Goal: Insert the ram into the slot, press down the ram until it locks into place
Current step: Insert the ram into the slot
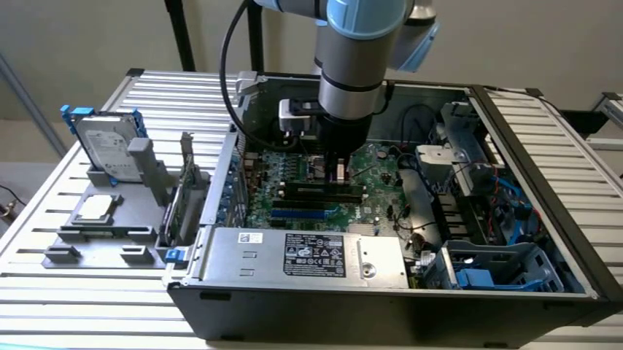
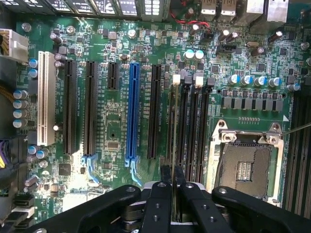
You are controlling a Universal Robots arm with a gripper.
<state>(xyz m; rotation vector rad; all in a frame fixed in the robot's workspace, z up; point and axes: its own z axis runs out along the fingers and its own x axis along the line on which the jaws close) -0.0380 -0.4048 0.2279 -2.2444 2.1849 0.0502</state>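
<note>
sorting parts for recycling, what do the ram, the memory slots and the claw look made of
The ram, seen edge-on, looks like thin greenish circuit board, probably fibreglass laminate; little shows. The memory slots look like black moulded plastic, slightly shiny, with white or black end clips. The claw is matte black and bolted together; metal or hard plastic, cannot tell.

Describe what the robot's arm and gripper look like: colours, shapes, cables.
The arm is a silver-grey cylinder with light blue joint caps. A black cable loops beside it, and a small pale box sits at the wrist. The gripper is black, with angular linkages studded with round screw heads and two narrow flat fingers.
</note>
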